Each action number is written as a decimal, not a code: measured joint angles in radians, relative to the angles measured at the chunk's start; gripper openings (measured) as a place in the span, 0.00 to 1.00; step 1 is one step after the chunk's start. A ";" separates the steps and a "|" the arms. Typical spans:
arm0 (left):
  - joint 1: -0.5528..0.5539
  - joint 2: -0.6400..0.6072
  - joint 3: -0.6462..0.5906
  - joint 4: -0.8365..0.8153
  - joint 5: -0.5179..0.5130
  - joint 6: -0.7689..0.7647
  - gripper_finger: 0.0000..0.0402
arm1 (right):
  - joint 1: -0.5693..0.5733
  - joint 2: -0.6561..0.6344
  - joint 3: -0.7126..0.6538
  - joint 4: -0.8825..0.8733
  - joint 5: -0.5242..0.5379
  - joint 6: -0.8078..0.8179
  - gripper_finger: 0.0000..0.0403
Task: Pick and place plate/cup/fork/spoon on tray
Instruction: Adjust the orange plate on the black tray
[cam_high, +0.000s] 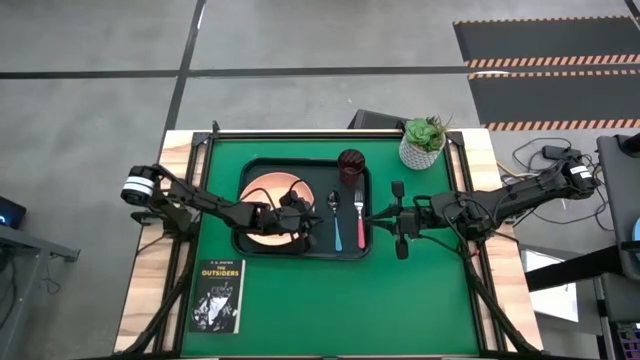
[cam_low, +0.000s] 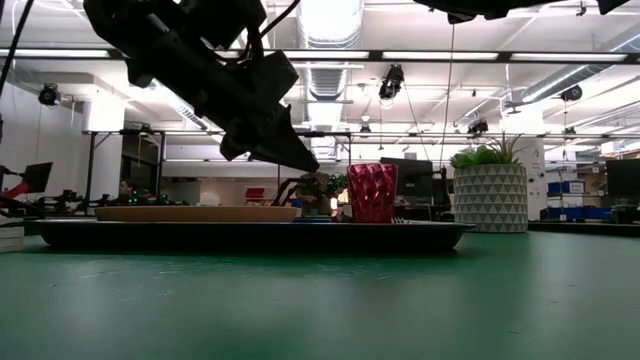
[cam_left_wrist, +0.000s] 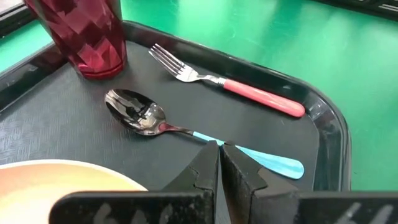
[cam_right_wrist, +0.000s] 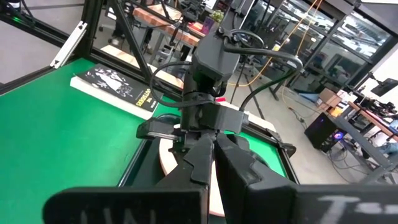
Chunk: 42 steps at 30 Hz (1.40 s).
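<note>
A green-covered table (cam_high: 330, 300) with pale wooden edges stands in a workshop of ceiling lights and cluttered benches. Over it the left tool (cam_high: 305, 216) hangs with its fingers pressed together, holding nothing, above the inner edge of the round salmon-pink plate (cam_high: 262, 205) — apparently done placing. Just beyond its tips lies the slim spoon with the light blue handle and silver bowl (cam_left_wrist: 186, 129), and beside that, parallel, the fork with the pink-red handle and silver prongs (cam_left_wrist: 224, 81). The dark red faceted tumbler, the cup (cam_left_wrist: 84, 34), stands upright at the utensils' head ends. All four rest inside the large black rectangular tray (cam_high: 250, 245), laid out like a place setting, so the task looks complete. The right tool (cam_high: 372, 217) — also shut and empty — waits beside the tray's right rim. A white pot with a green plant (cam_high: 423, 142) and a black book (cam_high: 218, 296) sit apart on the table.
</note>
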 joint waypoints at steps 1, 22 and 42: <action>0.000 0.000 0.000 0.001 0.000 0.000 0.00 | 0.000 0.000 0.000 0.000 0.000 0.000 0.02; 0.000 0.000 0.000 0.000 0.000 0.000 0.00 | 0.000 0.000 0.000 -0.001 0.000 0.003 0.02; 0.000 0.000 -0.011 0.064 -0.061 -0.070 0.00 | 0.000 0.000 0.000 -0.005 0.001 0.002 0.02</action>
